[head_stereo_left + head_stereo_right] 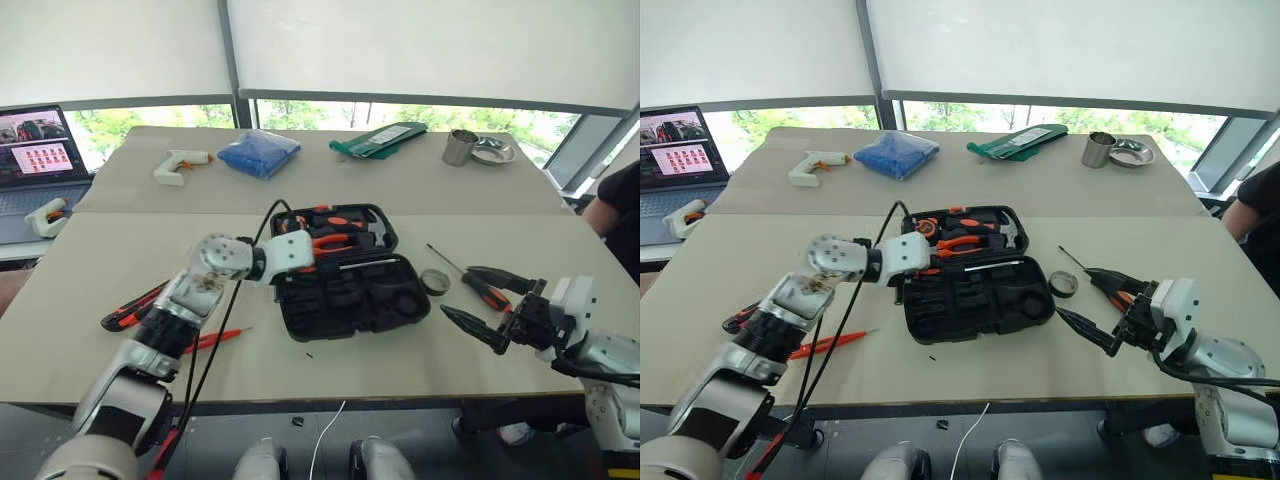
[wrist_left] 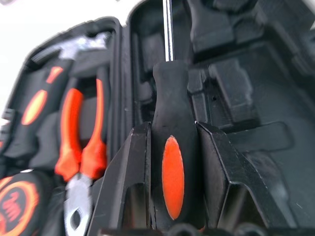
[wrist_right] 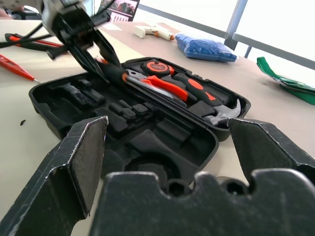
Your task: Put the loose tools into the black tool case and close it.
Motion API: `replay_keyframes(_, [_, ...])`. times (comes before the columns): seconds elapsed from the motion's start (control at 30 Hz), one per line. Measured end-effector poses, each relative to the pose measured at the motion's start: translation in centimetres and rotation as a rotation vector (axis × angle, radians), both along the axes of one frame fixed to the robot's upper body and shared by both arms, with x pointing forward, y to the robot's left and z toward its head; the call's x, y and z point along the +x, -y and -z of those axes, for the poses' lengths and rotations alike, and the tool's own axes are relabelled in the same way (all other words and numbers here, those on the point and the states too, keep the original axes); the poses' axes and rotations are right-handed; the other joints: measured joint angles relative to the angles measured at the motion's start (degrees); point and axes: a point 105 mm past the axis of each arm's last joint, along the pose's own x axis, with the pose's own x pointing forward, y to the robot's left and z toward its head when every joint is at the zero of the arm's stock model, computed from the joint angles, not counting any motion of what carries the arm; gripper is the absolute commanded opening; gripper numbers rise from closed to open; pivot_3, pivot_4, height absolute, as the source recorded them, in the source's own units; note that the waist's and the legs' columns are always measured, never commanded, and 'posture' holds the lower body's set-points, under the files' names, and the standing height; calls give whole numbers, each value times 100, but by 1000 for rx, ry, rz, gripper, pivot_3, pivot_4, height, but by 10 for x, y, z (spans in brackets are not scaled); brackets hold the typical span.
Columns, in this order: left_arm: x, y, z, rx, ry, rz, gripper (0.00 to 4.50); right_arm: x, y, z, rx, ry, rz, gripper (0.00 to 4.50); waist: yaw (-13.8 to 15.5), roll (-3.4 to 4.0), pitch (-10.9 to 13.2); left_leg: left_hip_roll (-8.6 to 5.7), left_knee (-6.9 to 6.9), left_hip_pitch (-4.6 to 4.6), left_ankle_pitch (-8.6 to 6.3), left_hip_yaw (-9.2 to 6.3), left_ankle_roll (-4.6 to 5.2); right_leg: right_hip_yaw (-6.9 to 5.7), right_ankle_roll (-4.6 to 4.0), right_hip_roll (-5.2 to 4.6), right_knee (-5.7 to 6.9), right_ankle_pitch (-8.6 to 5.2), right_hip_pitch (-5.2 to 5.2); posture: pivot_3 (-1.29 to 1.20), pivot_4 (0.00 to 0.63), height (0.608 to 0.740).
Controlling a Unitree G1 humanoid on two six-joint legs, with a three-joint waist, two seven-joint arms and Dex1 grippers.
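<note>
- Screwdriver (image 2: 172, 162): black-and-orange handle clamped between the two fingers of the left gripper (image 2: 173, 147), steel shaft pointing right over the near half of the black tool case (image 1: 350, 300).
- Handling, judged: rigid and light; moulded handle likely grippy, bare shaft (image 2: 168, 29) smooth and liable to slip. Best hold at mid-handle, as now, with shaft free to drop into its recess.
- Black tool case: open flat at table centre; far half holds orange-handled pliers (image 1: 335, 241) and hammer (image 1: 372, 232); near half shows bare recesses. Hard shell; lid probably light enough to swing on its hinge with one push.
- Right gripper (image 1: 478, 300): jaws spread wide, nothing between them, hovering just right of the case.
- Remaining loose tools: tape roll (image 1: 435, 282) on the table beside the case; second screwdriver (image 1: 470, 277) near the right gripper; tester pen (image 1: 215, 338) and utility knife (image 1: 135, 308) by the left arm.
- Tester pen: slim, low on the table; pinch likely needs care.
</note>
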Motion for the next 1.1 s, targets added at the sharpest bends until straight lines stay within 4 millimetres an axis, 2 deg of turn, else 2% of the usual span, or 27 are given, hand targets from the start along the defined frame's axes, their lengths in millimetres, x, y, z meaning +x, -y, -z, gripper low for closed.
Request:
replay_keyframes(0.13, [9, 2, 12, 43, 2, -41, 878, -6, -5, 1, 12, 4, -2, 4500, 10, -1, 0, 0, 15, 0, 1, -9, 0, 3, 3, 0, 9, 3, 2, 0, 150, 740])
replay_keyframes(0.3, [13, -1, 17, 92, 10, -64, 878, -10, -9, 1, 27, 12, 3, 4500, 9, 0, 0, 1, 16, 4, 1, -25, 0, 14, 3, 1, 13, 5, 1, 0, 150, 740])
replay_keyframes(0.87, [20, 2, 19, 103, -31, -141, 878, -19, -20, 5, 46, -22, -16, 4500, 18, -1, 0, -4, 35, 14, 1, -28, 1, 76, 5, 22, 49, 4, -3, 0, 150, 740])
replay_keyframes(0.9, [20, 2, 18, 108, -29, -142, 1884, -19, -20, 6, 47, -26, -16, 4500, 17, -1, 0, -4, 35, 16, 1, -28, 1, 80, 5, 25, 49, 4, -3, 0, 150, 740])
replay_keyframes(1.07, [21, 9, 11, 39, -11, -139, 3401, -21, -22, 7, 52, -50, -24, 4500, 26, 0, 0, -5, 42, 16, 2, -29, 3, 91, 5, 28, 57, 3, -5, 0, 150, 740])
replay_keyframes(1.1, [20, 12, 6, -2, 0, -132, 3401, -21, -23, 8, 57, -55, -30, 4500, 23, -1, 0, -4, 42, 15, 2, -29, 3, 93, 5, 28, 57, 3, -5, 0, 150, 740])
